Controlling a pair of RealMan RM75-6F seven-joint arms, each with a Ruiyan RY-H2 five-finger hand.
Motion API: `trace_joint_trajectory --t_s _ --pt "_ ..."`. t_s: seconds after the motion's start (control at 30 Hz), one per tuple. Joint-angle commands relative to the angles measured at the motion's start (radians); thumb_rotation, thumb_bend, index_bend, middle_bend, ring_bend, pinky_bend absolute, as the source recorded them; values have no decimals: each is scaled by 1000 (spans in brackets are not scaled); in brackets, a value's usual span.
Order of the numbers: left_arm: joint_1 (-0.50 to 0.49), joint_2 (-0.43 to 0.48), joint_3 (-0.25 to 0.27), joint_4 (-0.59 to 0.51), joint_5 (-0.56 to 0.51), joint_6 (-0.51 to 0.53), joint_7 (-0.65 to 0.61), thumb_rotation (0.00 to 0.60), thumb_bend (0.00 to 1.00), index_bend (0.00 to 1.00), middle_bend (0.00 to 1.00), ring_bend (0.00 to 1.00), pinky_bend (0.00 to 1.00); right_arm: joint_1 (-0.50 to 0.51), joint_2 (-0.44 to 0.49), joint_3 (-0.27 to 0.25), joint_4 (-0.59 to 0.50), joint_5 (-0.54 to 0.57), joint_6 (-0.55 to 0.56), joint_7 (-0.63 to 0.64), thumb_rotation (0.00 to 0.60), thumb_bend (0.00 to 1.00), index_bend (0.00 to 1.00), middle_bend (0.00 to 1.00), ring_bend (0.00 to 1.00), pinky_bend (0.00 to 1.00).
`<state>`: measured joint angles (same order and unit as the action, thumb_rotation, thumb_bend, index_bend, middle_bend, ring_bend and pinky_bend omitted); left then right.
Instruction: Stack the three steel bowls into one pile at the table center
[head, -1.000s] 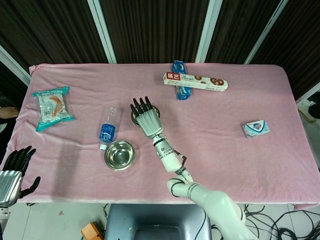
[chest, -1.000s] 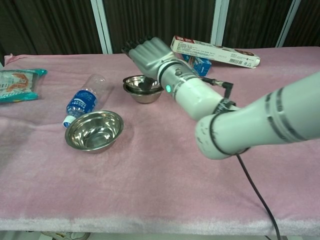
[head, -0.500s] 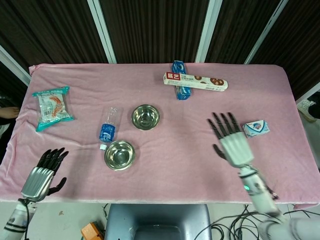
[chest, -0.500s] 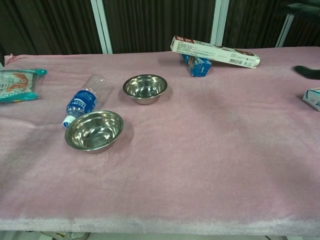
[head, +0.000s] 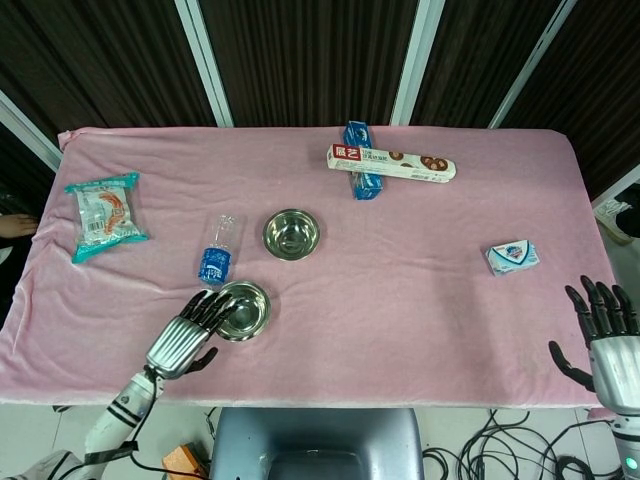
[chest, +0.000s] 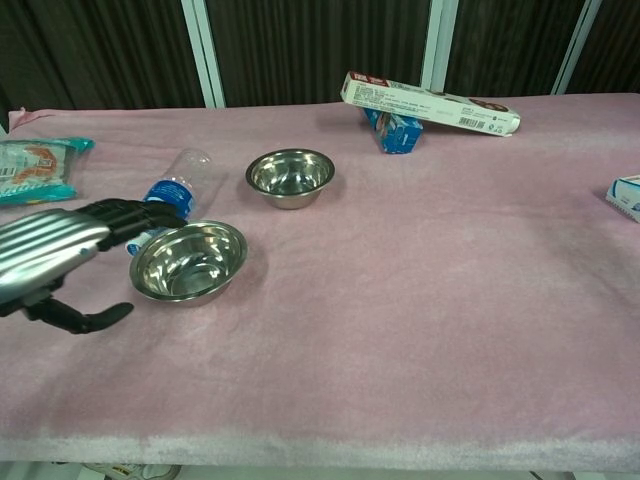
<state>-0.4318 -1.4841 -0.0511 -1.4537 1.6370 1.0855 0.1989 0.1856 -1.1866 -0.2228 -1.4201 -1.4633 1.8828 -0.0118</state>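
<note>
A steel bowl (head: 240, 310) (chest: 190, 262) sits near the table's front, left of centre. A second steel bowl (head: 291, 233) (chest: 290, 177) stands behind it near the centre; whether another bowl is nested inside it I cannot tell. My left hand (head: 187, 337) (chest: 50, 262) is at the near bowl's left side, its fingers stretched out toward the rim and its thumb apart below, holding nothing. Over the table's front right corner, my right hand (head: 607, 335) hovers with spread fingers and nothing in it; the chest view does not show it.
A water bottle (head: 217, 252) (chest: 170, 195) lies just behind the near bowl, under my left fingertips in the chest view. A snack packet (head: 104, 213) lies far left. A biscuit box (head: 392, 163) rests on a blue carton (head: 360, 180) at the back. A tissue pack (head: 513, 257) is at the right.
My right hand left the far bowl and swung back to the front right, over the table. My left hand came in from the front left corner to the near bowl's rim.
</note>
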Motion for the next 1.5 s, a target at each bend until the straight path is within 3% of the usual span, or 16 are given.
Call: trace_joint_trajectory --t_s 0.03,0.17,0.37,0.53,0.73,0.87,1.07,1.23,1.33,1.5 --pt "-42 -65 -18 27 -75 -68 77 600 385 115 0 0 16 -26 14 31 16 -12 -1 36 600 433 0 0 0 0" --pt "-53 -96 -20 63 -115 -86 98 600 387 195 0 0 15 -53 19 59 38 -17 -9 74 600 433 0 0 0 0" --pt "-63 -177 -27 180 -96 -20 48 600 467 564 71 0 14 -90 21 100 67 -17 -27 121 600 433 0 0 0 0" --pt "-71 -235 -24 281 -48 64 -19 600 555 728 155 0 8 -113 21 129 85 -23 -41 147 600 434 0 0 0 0" --pt "-86 -269 -47 344 13 197 -78 600 519 745 167 0 2 -135 20 150 105 -31 -65 177 600 433 0 0 0 0" --pt "-137 -264 -113 340 11 228 -89 600 508 744 170 0 1 -152 26 163 116 -40 -72 197 600 434 0 0 0 0" --pt "-249 -270 -249 345 -78 162 -79 600 500 745 172 0 1 -173 33 186 138 -35 -93 237 600 433 0 0 0 0" --pt "-349 -336 -344 448 -179 92 -86 600 486 739 173 0 1 -184 36 204 166 -22 -125 278 600 434 0 0 0 0" --pt "-404 -396 -376 554 -241 39 -91 600 482 717 177 0 2 -190 39 216 184 -18 -135 314 600 433 0 0 0 0" --pt "-458 -466 -368 686 -291 -28 -84 600 480 688 172 0 2 -200 37 236 207 -6 -152 347 600 433 0 0 0 0"
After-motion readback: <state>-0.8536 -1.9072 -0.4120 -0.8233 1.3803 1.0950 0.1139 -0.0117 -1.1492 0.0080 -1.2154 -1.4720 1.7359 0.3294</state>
